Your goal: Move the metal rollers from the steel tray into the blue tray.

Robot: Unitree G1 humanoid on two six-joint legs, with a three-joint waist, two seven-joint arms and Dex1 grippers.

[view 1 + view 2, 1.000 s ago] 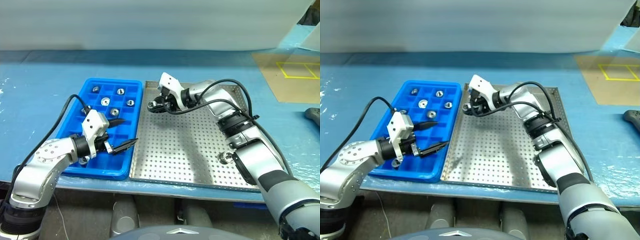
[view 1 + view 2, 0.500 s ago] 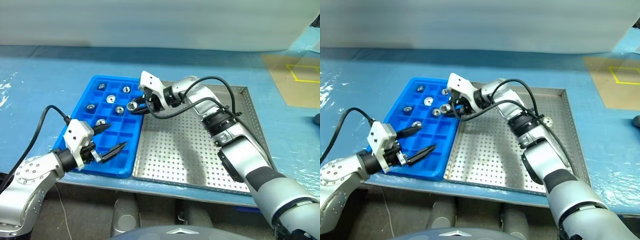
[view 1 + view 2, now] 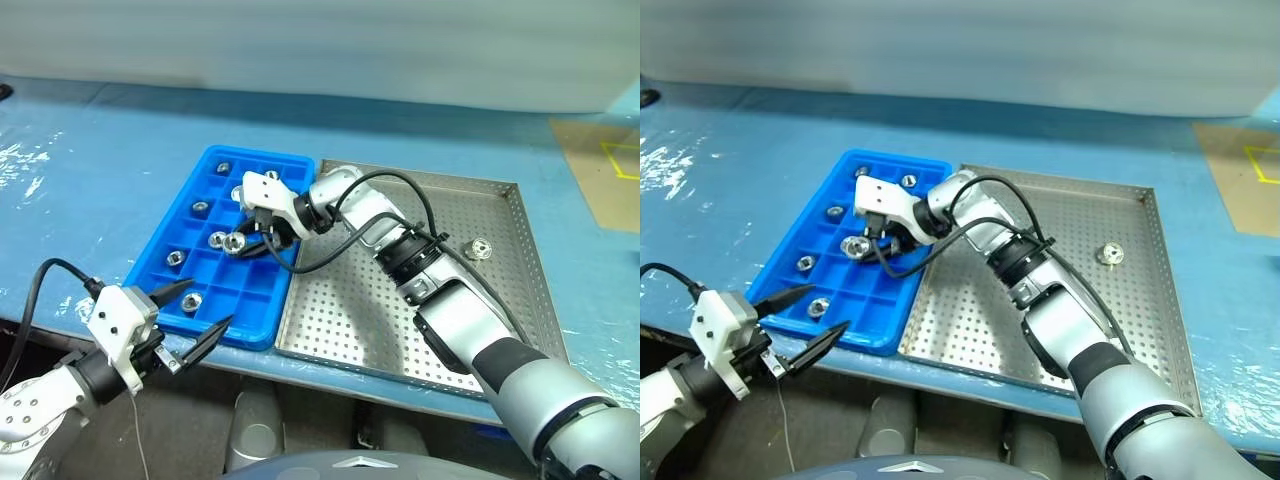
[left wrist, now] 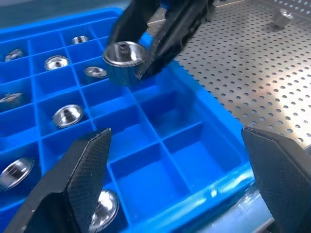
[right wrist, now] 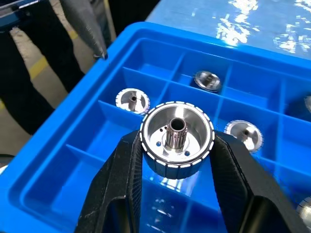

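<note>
My right gripper (image 3: 240, 240) is shut on a metal roller (image 5: 177, 138), a shiny ribbed cylinder with a centre hole. It hangs a little above the middle compartments of the blue tray (image 3: 250, 300). Several more metal rollers (image 3: 200, 207) lie in that tray's compartments. One roller (image 3: 479, 249) rests on the perforated floor of the steel tray (image 3: 350, 320), near its far right rim. My left gripper (image 3: 205, 305) stands open and empty over the blue tray's near edge. The left wrist view shows the held roller (image 4: 124, 56) from the side.
Both trays sit side by side on a table with a blue covering (image 3: 80, 180). The table's front edge runs just below them. A tan panel with yellow lines (image 3: 610, 175) lies at the far right.
My right gripper has carried the roller leftwards from the steel tray's far-left corner to over the blue tray. My left gripper has drawn back to the tray's near edge. The camera has turned left.
</note>
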